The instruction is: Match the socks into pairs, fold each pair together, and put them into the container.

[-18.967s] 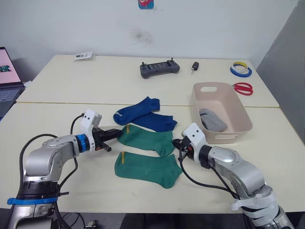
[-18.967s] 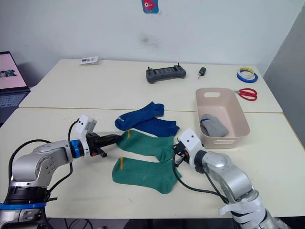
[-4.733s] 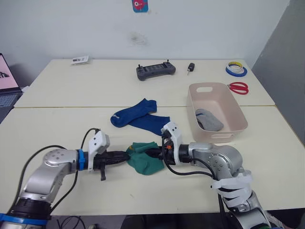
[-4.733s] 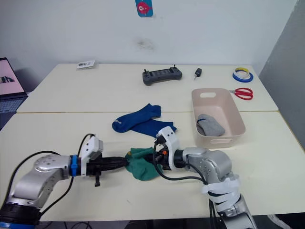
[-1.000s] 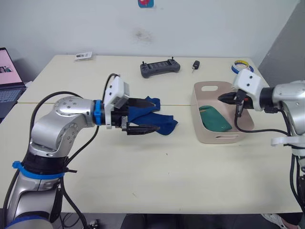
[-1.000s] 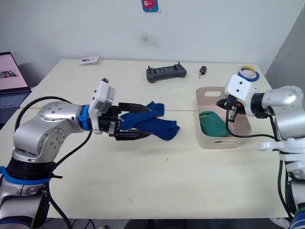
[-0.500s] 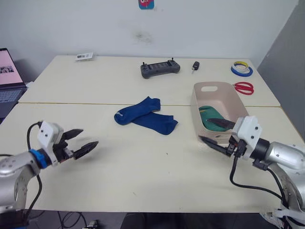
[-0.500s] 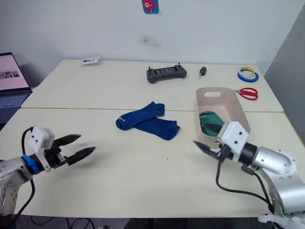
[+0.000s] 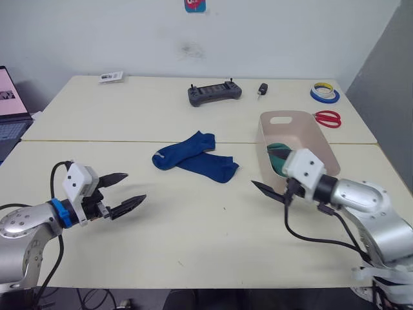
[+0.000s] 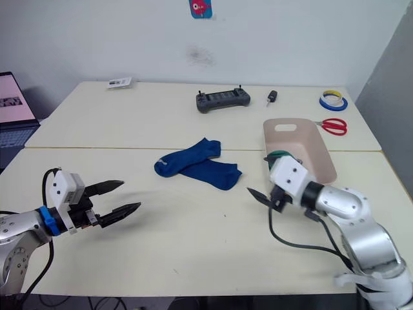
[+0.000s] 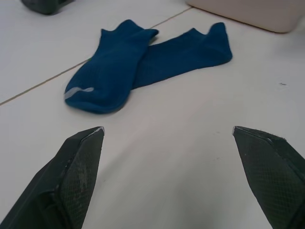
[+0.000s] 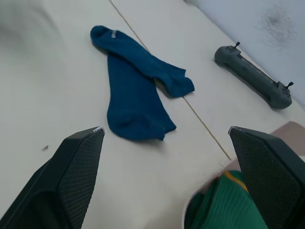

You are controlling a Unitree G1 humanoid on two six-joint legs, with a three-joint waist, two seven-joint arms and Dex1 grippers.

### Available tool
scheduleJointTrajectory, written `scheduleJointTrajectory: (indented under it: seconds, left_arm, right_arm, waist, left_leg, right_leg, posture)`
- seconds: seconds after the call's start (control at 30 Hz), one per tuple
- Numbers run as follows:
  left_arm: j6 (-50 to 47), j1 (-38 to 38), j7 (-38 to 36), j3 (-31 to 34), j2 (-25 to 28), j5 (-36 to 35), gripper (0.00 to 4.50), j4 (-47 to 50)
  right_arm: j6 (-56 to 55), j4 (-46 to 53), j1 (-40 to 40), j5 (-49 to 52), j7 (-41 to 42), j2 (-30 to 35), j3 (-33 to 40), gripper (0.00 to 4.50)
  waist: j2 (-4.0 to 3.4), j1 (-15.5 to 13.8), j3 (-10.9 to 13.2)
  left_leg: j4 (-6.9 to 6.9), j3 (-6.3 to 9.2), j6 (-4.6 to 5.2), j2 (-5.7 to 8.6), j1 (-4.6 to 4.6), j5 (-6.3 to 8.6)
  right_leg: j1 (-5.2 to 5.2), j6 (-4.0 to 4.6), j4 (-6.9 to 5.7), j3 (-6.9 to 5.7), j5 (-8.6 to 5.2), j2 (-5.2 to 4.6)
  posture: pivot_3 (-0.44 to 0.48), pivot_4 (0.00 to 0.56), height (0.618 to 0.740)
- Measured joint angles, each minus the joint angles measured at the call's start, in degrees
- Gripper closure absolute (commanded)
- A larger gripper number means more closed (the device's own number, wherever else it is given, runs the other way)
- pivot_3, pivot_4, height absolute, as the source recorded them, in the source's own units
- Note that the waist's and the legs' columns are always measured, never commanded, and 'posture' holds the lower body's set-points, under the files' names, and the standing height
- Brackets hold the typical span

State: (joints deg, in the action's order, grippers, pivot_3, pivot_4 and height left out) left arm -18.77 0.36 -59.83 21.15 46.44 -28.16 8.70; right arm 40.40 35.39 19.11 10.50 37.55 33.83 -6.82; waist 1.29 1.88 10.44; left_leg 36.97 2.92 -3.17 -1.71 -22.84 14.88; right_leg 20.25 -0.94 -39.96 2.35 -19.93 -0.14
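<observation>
1. Your cream table (image 9: 193,245) carries two blue socks (image 9: 193,157) mid-table, overlapping in a shallow V; one's toe, with a pale mark, points toward your left.
2. Right of them, the beige container (image 9: 317,139) runs lengthwise away from you; the green pair (image 12: 226,208) inside is partly hidden by your arm.
3. Your left gripper (image 9: 122,192) and right gripper (image 9: 274,188) both gape wide, empty.

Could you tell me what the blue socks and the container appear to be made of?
The blue socks look like soft knit fabric: matte, limp, lying flat with ribbed cuffs. The container looks like moulded plastic: smooth pale pink walls, rounded corners, a cut slot handle.
</observation>
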Motion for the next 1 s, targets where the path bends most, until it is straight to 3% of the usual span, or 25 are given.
scheduleJointTrajectory:
  seconds: [0.2, 0.37, 0.77, 1.0]
  left_arm:
    - [-0.3, -2.3, -1.4, -4.1, 0.9, 0.2, 0.00, 1.8]
    - [-1.8, -4.2, -2.2, -5.6, 1.3, -0.4, 0.00, 3.5]
    - [-5.0, -6.9, -3.6, -6.0, 2.5, -3.4, 0.00, 7.3]
    - [-4.4, -8.3, -3.4, -7.9, 2.5, -3.1, 0.00, 7.1]
  right_arm:
    - [13.0, -5.5, 2.4, 0.6, -9.9, -16.8, -8.6, 0.01]
    - [15.2, -15.4, 3.2, -0.8, -17.4, -24.8, -7.9, 0.01]
    - [15.1, -19.5, 4.3, -1.9, -25.3, -30.7, -2.1, 0.01]
    - [12.3, -27.6, 6.4, 0.5, -27.6, -37.7, 3.7, 0.01]
  waist:
    - [0.00, 0.0, 0.0]
    - [0.00, 0.0, 0.0]
    - [0.00, 0.1, 0.0]
    - [0.00, 0.3, 0.0]
  left_leg:
    - [0.01, -0.02, 0.00, 0.02, -0.02, 0.00]
    - [0.02, -0.02, 0.00, 0.05, -0.02, 0.00]
    - [-0.01, -0.04, 0.00, 0.03, -0.02, 0.00]
    - [-0.01, -0.04, 0.00, 0.02, 0.00, 0.00]
  right_leg:
    - [0.05, 0.00, -0.03, 0.03, 0.00, -0.01]
    - [0.05, 0.00, -0.03, 0.00, 0.00, -0.03]
    - [0.09, 0.00, -0.05, 0.03, 0.00, -0.01]
    - [0.09, 0.00, -0.09, 0.03, 0.00, 0.01]
  posture:
    - [0.000, 0.150, 0.740]
    - [0.000, 0.150, 0.740]
    - [0.000, 0.150, 0.740]
    - [0.000, 0.150, 0.740]
